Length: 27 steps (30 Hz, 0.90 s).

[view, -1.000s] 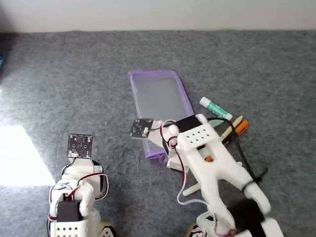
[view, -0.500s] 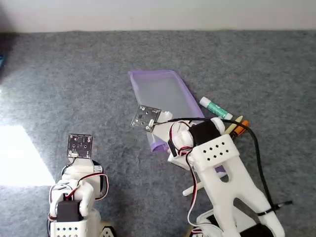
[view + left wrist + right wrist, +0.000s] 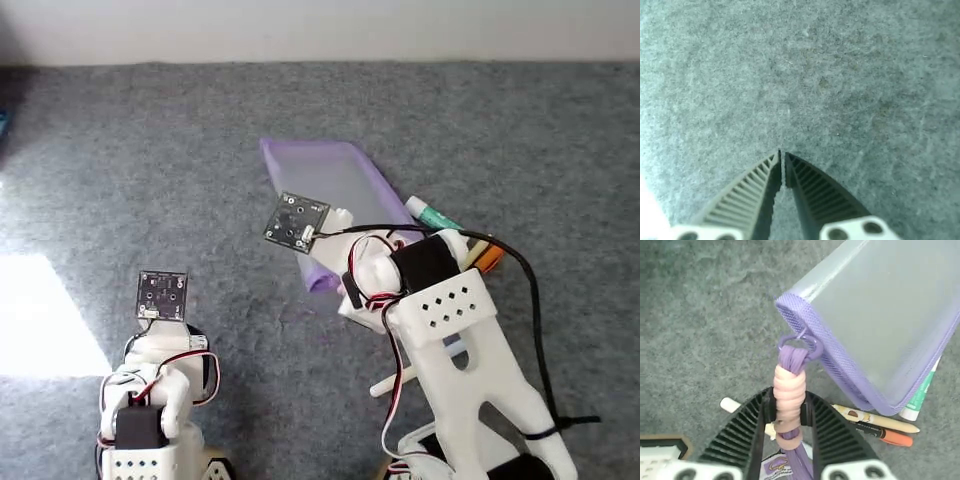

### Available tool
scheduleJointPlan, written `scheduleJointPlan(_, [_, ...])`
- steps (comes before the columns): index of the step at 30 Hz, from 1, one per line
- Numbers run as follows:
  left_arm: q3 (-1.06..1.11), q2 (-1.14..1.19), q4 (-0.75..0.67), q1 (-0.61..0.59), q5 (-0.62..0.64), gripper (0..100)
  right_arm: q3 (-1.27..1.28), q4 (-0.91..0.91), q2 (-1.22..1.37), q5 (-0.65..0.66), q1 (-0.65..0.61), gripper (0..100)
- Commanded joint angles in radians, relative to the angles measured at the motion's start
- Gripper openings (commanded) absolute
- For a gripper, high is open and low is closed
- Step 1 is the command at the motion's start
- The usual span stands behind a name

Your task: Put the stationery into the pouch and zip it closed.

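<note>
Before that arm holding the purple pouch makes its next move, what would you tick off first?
1. Grip on the zip: ok. The right gripper is shut on the zip pull cord.
2. Pouch open wide enough to fill: cannot tell. The zip opening is not visible.
3. Stationery inside: not ok. The glue stick, pencil and orange pen lie on the table beside the pouch.
4. Other arm free to help: ok. The left gripper is shut, holds nothing and is over bare table.
5. Pouch held steady against the pull: not ok. Nothing but the right gripper holds it.
</note>
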Motion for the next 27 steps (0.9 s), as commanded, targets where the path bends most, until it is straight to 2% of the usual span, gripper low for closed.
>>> scheduleJointPlan(1, [-0.008, -0.011, 0.002, 0.005, -0.012, 1, -0.061, 0.050, -0.035, -0.012, 0.002, 1.0])
scheduleJointPlan(4, [-0.013, -0.011, 0.000, 0.005, -0.025, 3, -0.095, 0.064, -0.035, -0.014, 0.002, 1.0])
scheduleJointPlan(9, [-0.028, -0.011, -0.037, -0.003, -0.193, 15, -0.153, 0.090, -0.027, -0.014, 0.002, 1.0])
scheduleJointPlan(11, [-0.038, -0.011, -0.046, 0.003, -0.187, 14, -0.161, 0.090, -0.028, -0.015, 0.002, 1.0])
scheduleJointPlan(14, [-0.094, -0.009, -0.101, -0.017, -0.109, 10, -0.167, 0.091, -0.036, -0.018, -0.004, 1.0])
scheduleJointPlan(18, [-0.280, -0.005, -0.126, -0.023, 0.005, 7, -0.242, 0.124, -0.035, -0.064, -0.004, 1.0])
scheduleJointPlan(20, [-0.357, -0.005, -0.150, 0.000, 0.049, 10, -0.269, 0.139, -0.035, -0.060, -0.008, 1.0])
scheduleJointPlan(24, [-0.447, 0.005, -0.149, 0.121, 0.164, 23, -0.308, 0.140, -0.036, -0.060, -0.027, 0.9])
scheduleJointPlan(27, [-0.518, 0.075, -0.114, 0.207, 0.262, 24, -0.351, 0.148, -0.033, -0.061, -0.071, 0.9])
